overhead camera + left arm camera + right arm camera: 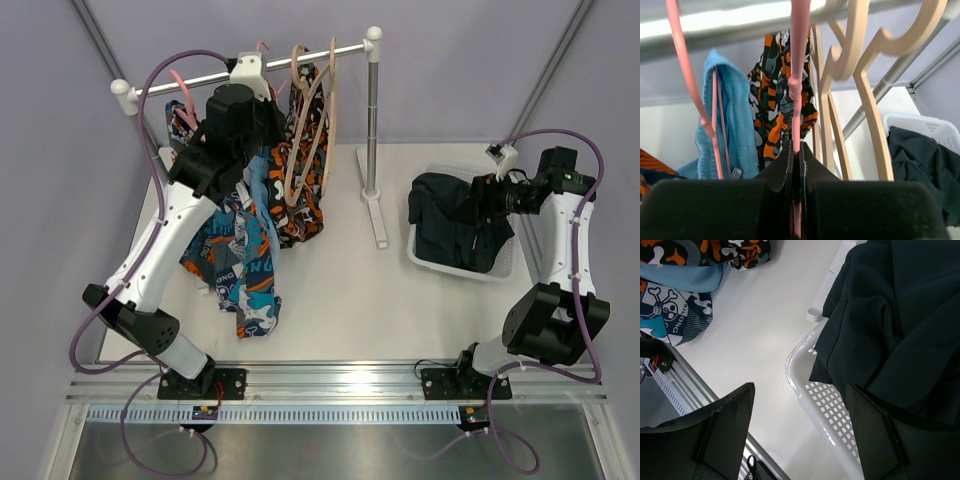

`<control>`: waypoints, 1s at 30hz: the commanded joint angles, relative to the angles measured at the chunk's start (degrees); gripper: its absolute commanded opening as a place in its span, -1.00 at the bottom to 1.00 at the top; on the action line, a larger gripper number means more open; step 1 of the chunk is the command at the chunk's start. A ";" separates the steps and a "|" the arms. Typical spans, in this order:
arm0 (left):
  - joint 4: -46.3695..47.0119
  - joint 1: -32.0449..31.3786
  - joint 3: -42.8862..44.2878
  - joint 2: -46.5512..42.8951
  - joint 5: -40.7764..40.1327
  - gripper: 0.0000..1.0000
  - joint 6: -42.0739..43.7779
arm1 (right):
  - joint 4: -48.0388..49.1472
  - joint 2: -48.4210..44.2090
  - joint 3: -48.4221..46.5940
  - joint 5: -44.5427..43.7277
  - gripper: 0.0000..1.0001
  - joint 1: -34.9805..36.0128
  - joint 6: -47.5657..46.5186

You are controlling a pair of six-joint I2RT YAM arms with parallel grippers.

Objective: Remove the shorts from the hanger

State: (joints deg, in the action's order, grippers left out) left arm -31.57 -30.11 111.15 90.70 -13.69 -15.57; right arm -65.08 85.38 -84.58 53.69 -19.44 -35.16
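On the rack's rail [250,68], the left gripper [796,150] is clenching one pink hanger [799,60], its jaws pressed tight around the thin bar. A second pink hanger [686,75] is hanging just to the left of it on the rail, and at least two beige hangers [867,85] are hanging to the right. One pair of camouflage shorts [305,195] in orange, black and white is hanging under the rail among the beige hangers. One light blue garment [727,120] is hanging beside it, and one teal patterned garment [245,280] is trailing down onto the table below the rail's left end. Right of the rack, one white basket [500,272] is holding the dark shorts [455,225]; whether that heap is one pair or two I cannot tell. The right gripper [800,386] is hovering over the basket's rim with its jaws spread wide, grasping nothing.
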 commanded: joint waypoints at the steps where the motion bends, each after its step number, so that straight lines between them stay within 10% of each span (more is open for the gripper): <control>1: 4.59 -0.21 -3.74 -3.77 1.65 -1.00 -3.23 | -0.84 -2.24 -0.06 1.77 0.63 0.28 -0.97; 30: -12.19 -3.20 -34.16 -29.96 15.89 -1.00 -9.04 | -5.24 -3.56 -2.00 5.19 0.62 10.65 -2.73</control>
State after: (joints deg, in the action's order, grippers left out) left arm -43.40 -32.69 77.03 62.83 -1.26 -23.90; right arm -71.33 83.83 -84.73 56.75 -10.59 -39.35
